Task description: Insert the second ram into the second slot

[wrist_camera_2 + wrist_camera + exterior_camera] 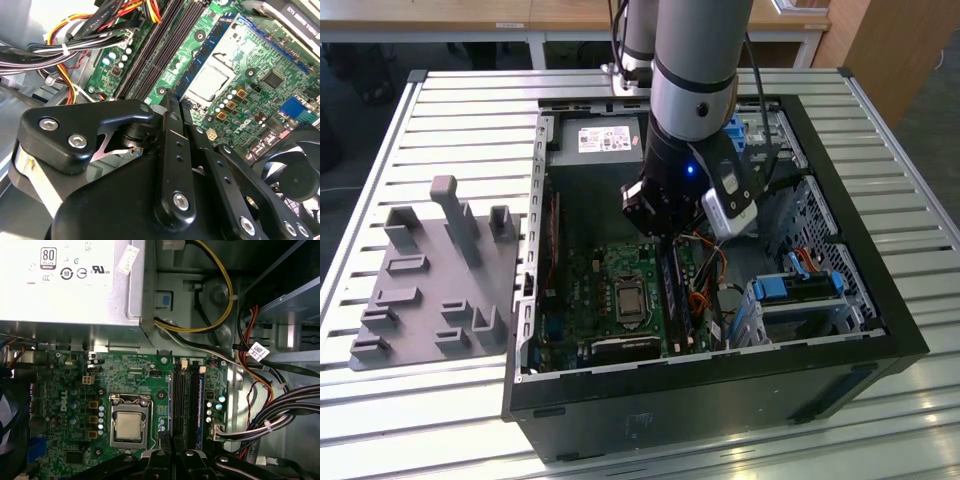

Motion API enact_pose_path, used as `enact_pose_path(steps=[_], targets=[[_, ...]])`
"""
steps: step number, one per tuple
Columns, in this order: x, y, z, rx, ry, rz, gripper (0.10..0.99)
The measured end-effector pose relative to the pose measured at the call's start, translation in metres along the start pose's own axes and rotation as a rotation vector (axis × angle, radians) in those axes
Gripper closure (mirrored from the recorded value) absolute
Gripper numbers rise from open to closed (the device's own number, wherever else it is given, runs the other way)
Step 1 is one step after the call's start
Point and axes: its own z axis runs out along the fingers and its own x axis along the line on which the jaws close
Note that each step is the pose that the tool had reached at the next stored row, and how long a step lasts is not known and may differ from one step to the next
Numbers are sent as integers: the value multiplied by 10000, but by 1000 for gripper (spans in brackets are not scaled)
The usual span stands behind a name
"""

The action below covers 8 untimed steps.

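I cannot tell if my claw (pixel 663 228) is pinching anything, so over the slots (pixel 676 290) at its 6 o'clock in the exterior view, I should line up straight and push down softly.

Green motherboard (pixel 135 375), black gripper (pixel 177 100), silver-grey power supply (pixel 75 300), yellow cable (pixel 230 292).

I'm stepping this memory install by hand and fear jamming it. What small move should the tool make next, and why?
Probably a short, slow move straight down. In the first wrist view the tool sits over one end of the memory slots, in line with their length, beside the processor. The exterior view shows it above the motherboard. Whether it holds the second ram, I cannot tell.
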Motion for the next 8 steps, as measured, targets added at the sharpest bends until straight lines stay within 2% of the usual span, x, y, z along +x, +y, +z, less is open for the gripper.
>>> enact_pose_path(steps=[8], targets=[[-1, -1, 46, 1, 1, 0, 949]])
